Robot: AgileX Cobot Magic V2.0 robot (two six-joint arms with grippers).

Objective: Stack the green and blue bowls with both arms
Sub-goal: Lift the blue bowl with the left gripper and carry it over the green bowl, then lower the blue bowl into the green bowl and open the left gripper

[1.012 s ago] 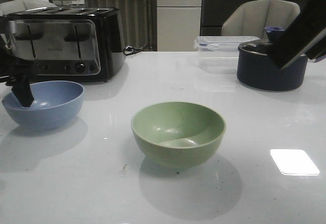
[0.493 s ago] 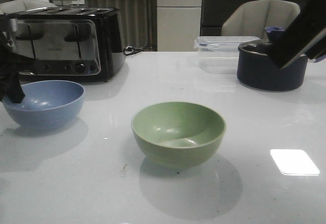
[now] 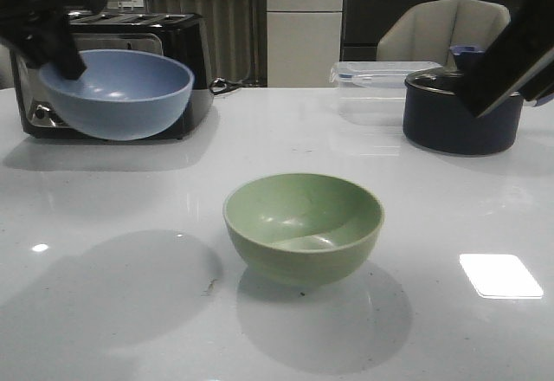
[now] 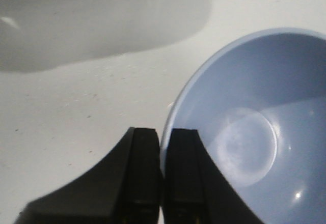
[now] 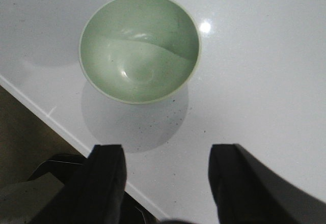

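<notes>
Above the desk my left gripper, clamped on the blue bowl rim, has lifted it; right gripper spread off to the side of the green bowl

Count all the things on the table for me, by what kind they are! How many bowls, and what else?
Bowls: 2, the blue bowl lifted by the left gripper and the green bowl on the table
Toasters: 1, the toaster
Pots: 1, the dark pot
Clear boxes: 1, the lidded container
Total: 5
</notes>
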